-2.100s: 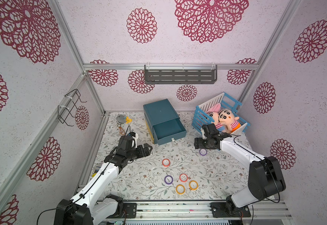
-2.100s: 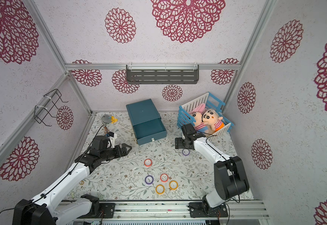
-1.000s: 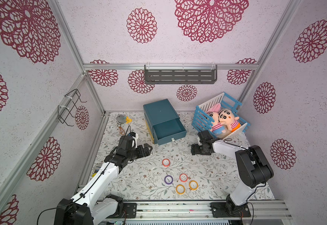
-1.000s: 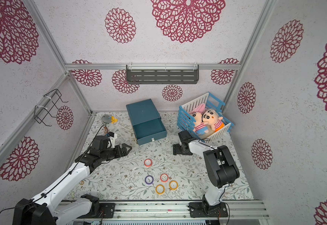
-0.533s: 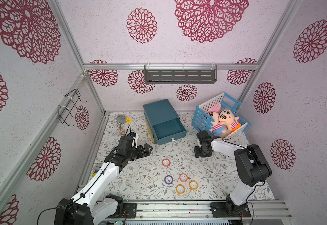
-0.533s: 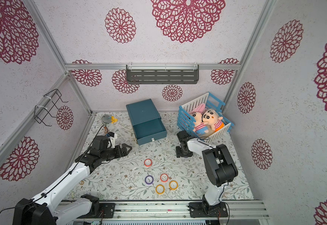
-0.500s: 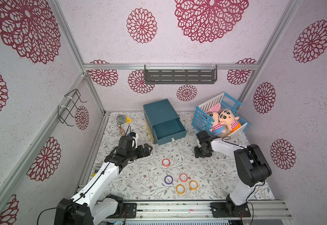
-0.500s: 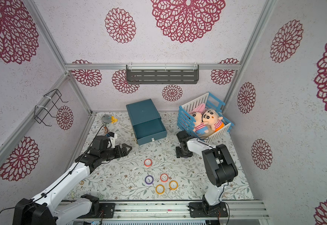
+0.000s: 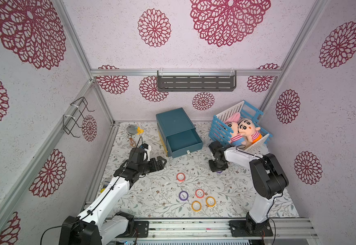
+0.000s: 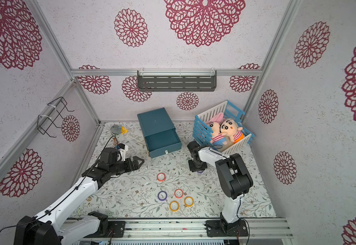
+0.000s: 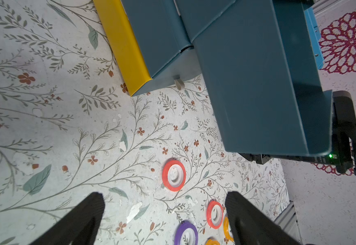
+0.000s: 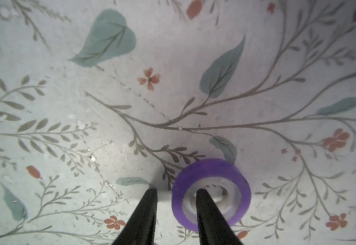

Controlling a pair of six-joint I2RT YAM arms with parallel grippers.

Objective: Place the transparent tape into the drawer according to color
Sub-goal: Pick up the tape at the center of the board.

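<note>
The fingers point(image 12: 206, 212) of the right gripper point(image 12: 176, 192) are set astride the wall of a purple tape roll point(image 12: 211, 167). One is dropped into the whitish core and the other is placed outside the rim. The gap is narrowed to little more than that wall, yet a sliver of mat is seen between the outer finger and the roll, so nothing is judged to be pinched yet. This straddle is presumably chosen because a flat roll lying on the mat offers only its wall to be gripped. The wrist is pointed straight down at the mat, and in a top view the forearm is seen reaching in from the basket side with the elbow folded high. The roll lies on the mat near the open drawer point(image 9: 187, 149), apart from the nearest red roll point(image 9: 180, 176). The left gripper point(image 9: 161, 163) is held wide open and empty above the mat, on the drawer's other side.
</note>
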